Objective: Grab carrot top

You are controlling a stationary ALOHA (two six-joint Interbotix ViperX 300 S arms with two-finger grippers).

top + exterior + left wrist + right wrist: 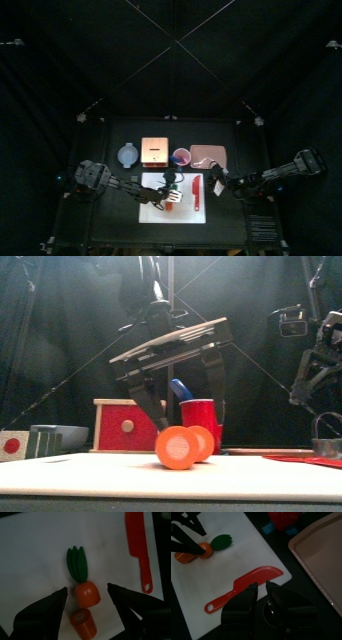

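Observation:
The toy carrot lies cut in two on the white cutting board [33,552]. The carrot top [77,562] is a green leafy end joined to a short orange piece [87,594]; a second orange piece [83,623] lies just in front of it. My left gripper [88,597] is open, low over the board, its jaws on either side of the orange piece, apart from it. In the front view the carrot [185,446] sits under that gripper [185,406]. My right gripper [261,594] is shut and empty over the board's edge by the red toy knife [244,587].
The red knife [139,549] lies on the board beside the carrot. A pink tray [321,557] is to the right of the board. A red cup [198,414], a red-and-wood box [127,421] and a blue object [127,153] stand behind the board.

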